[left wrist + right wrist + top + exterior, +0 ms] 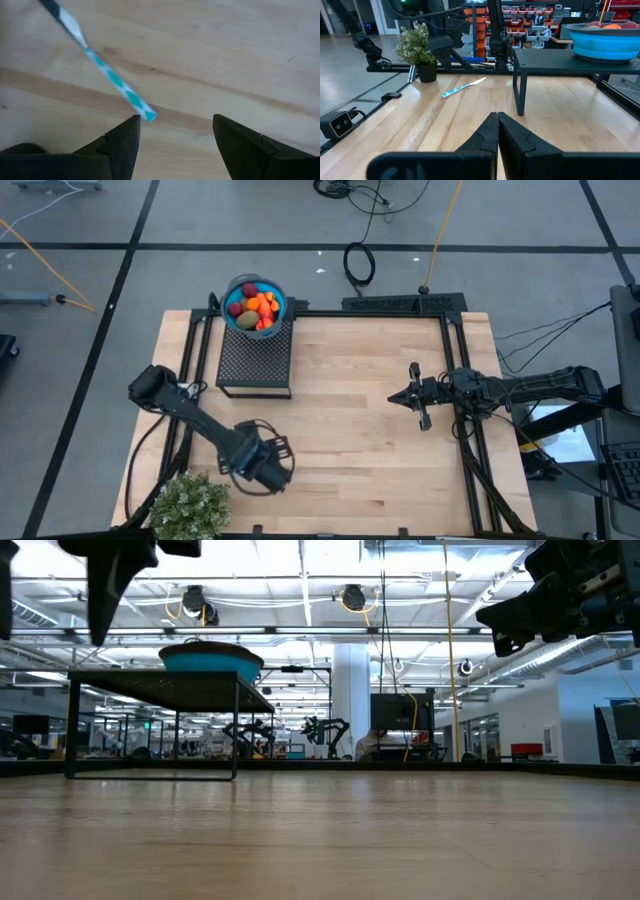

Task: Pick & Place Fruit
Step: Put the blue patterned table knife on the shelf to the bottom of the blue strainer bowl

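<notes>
Overhead, the fruit (pixel 255 308) fills a blue bowl (pixel 233 290) on a black stand (pixel 255 362), upper left. The left tool (pixel 262 461), spread wide and empty, sits lower left, well apart. The right tool (pixel 400 397), pinched closed, waits centre right.

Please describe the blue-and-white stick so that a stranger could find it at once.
Start at the bushy green plant on the wooden table's corner. Next to it, the thin blue-and-white stick lies flat on the bare wood, under the left gripper's open fingers. It is the only loose item on the tabletop.
</notes>
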`<state>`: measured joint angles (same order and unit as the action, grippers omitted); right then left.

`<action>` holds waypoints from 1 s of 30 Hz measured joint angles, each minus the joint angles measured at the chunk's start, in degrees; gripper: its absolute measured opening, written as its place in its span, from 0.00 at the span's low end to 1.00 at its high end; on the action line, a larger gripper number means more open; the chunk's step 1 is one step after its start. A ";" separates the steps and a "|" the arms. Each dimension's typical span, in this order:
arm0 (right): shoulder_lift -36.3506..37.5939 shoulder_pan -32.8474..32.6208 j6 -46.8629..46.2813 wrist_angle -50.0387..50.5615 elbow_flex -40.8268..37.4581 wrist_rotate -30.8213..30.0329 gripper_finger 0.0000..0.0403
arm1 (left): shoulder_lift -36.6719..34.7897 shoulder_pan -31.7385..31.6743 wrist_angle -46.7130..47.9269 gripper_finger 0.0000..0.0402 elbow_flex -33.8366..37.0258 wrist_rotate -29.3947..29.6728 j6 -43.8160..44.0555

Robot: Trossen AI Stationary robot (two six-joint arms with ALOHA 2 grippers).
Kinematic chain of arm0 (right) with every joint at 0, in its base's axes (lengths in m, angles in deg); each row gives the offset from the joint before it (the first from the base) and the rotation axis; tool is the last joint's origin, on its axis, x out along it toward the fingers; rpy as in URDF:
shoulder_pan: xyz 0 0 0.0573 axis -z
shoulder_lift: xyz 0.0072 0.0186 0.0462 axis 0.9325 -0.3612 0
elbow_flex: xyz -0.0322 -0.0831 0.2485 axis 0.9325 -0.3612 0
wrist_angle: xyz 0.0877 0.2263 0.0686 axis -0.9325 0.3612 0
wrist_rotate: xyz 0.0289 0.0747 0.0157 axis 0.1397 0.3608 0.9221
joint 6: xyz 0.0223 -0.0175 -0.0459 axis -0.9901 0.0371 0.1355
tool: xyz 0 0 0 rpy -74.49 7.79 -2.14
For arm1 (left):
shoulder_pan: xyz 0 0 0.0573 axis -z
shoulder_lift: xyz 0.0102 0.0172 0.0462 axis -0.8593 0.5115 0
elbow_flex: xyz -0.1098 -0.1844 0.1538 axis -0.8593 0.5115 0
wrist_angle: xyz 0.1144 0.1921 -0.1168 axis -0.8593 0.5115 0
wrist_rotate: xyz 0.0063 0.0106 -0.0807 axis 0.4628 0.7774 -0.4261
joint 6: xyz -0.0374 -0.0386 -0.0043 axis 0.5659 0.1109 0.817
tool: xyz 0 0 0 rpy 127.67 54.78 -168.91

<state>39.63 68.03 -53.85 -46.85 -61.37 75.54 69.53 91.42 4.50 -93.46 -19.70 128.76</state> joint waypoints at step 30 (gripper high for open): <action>0.02 0.00 0.00 -0.44 -0.02 0.00 0.00 | -14.55 -0.29 -20.24 0.62 31.16 -7.96 0.74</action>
<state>39.65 68.03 -53.85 -47.29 -61.39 75.54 54.98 91.13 -15.74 -62.30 -27.67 129.51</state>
